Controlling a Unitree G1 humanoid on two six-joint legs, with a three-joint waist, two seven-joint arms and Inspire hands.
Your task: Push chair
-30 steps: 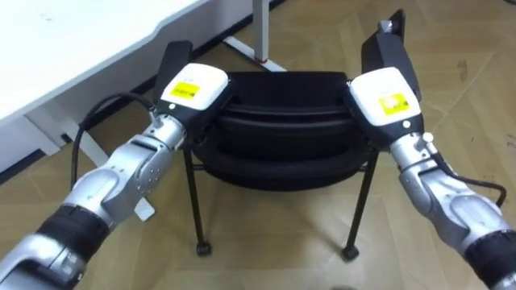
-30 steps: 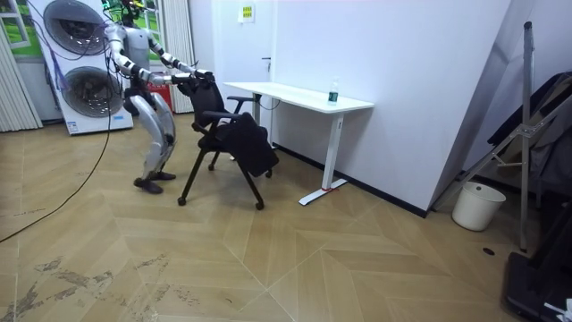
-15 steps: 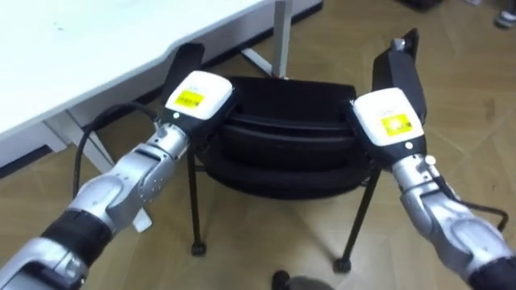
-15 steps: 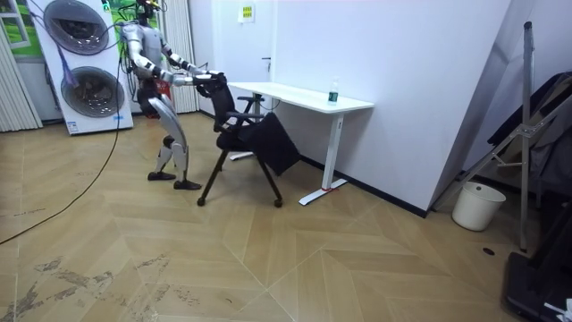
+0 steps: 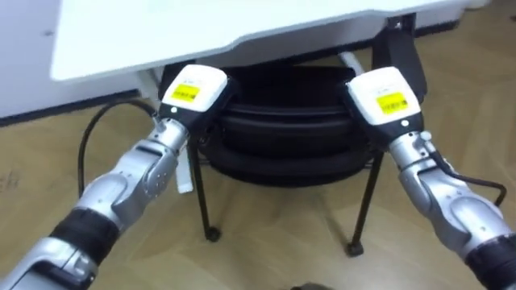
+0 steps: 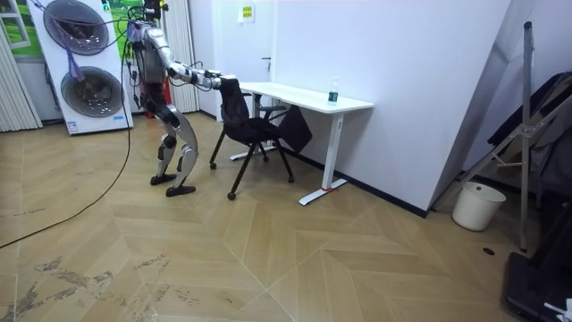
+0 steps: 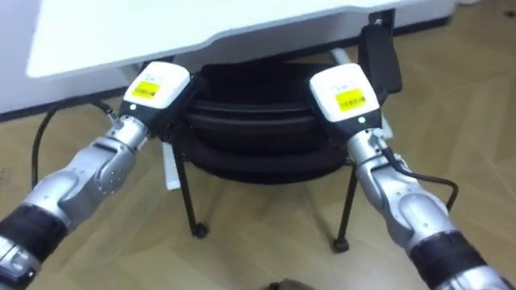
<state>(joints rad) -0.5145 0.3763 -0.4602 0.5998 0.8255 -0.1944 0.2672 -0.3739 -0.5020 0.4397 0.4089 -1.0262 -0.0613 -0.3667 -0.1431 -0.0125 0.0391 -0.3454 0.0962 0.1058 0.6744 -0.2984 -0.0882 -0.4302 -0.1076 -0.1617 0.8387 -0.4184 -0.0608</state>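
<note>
Black and set on castors, the chair (image 5: 286, 121) is found directly before the robot, with its backrest towards the robot and its seat already partly beneath the white surface (image 5: 201, 24). The backrest is flanked by the left hand (image 5: 193, 93) at one top corner and the right hand (image 5: 385, 97) at the other. Whether the fingers are curled round the frame or laid flat against it cannot be told, as they are hidden beyond the backs of the hands.

For the push to be done well, equal pressure is judged to be needed from both sides, so that the chair is rolled straight and not swung about one castor (image 5: 212, 235). Force is best directed level and forward, since a downward lean could tip the backrest.

Little room is left ahead. The near edge of the surface is seen just above the backrest, and a dark upright part (image 5: 395, 48) at the chair's right side stands close to that edge, where it could be caught. A white leg (image 6: 336, 148) of the surface is seen in the room view beyond the chair, with the wall (image 6: 393, 80) close behind. Open wooden floor (image 6: 268, 259) is left behind the robot and to the sides.
</note>
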